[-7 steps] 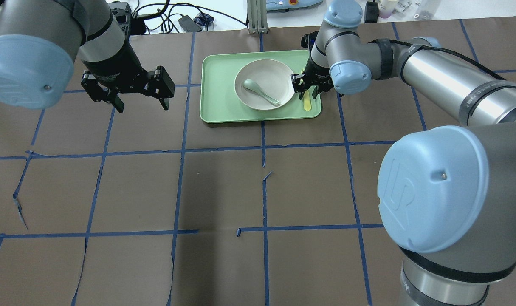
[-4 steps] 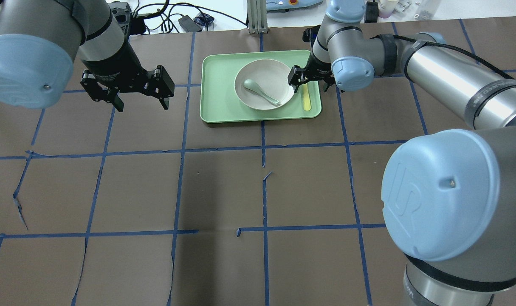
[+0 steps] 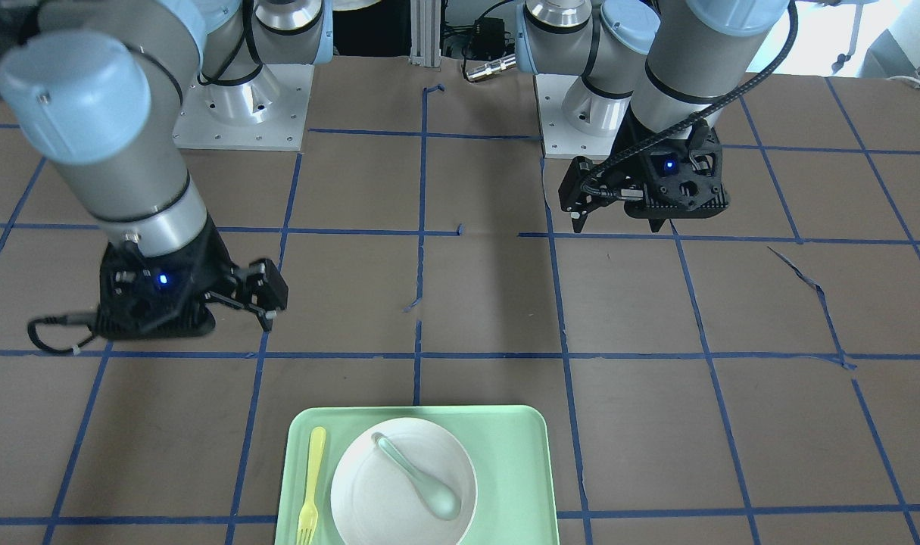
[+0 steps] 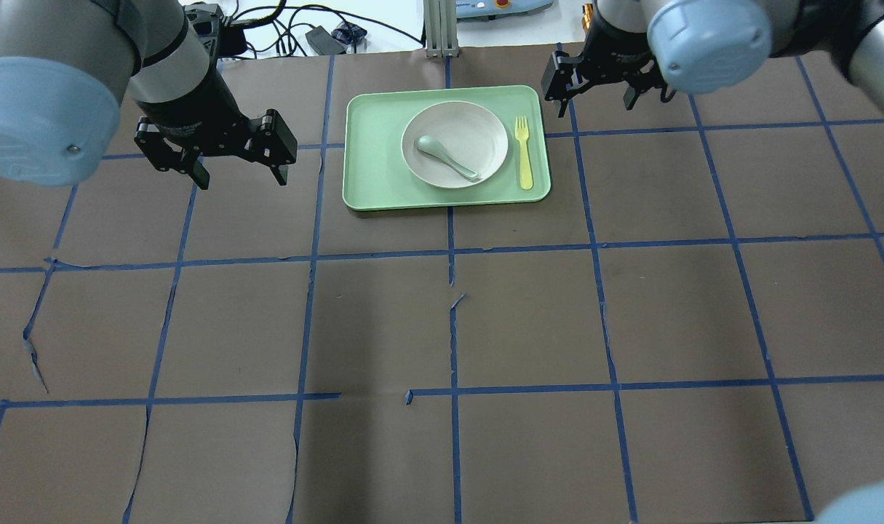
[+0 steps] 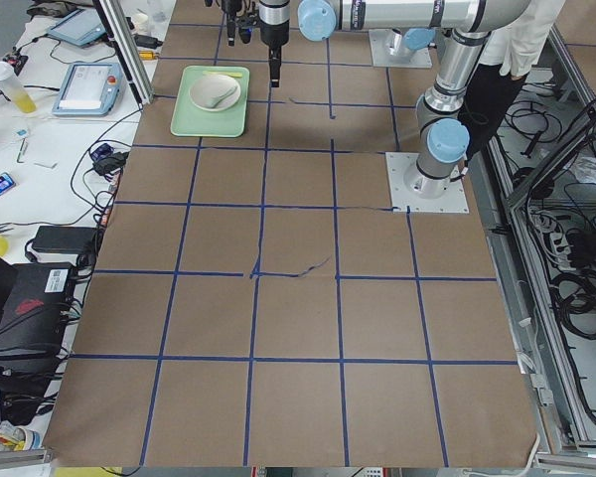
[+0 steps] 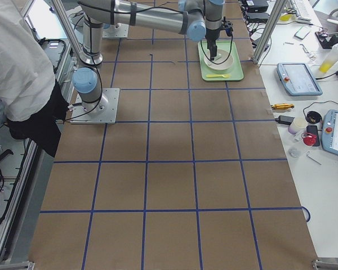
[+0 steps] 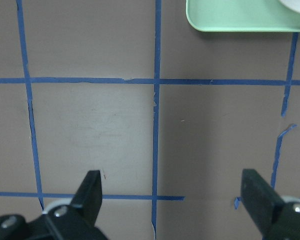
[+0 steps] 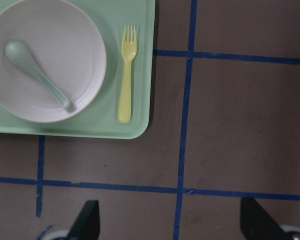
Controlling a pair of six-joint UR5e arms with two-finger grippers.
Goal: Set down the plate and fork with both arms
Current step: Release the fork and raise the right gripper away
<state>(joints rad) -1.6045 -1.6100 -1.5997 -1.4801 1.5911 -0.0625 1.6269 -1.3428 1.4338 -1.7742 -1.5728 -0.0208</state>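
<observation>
on the mint-green tray the off-white plate sits with a pale green spoon in it. the yellow fork lies just beside the plate, not touching it. we think the placing is done, so our next move only calls for backing away without bumping the tray. our left hand hangs over the desk, wide open, holding nothing. our right hand is wide open and empty too, near the tray's far corner.
</observation>
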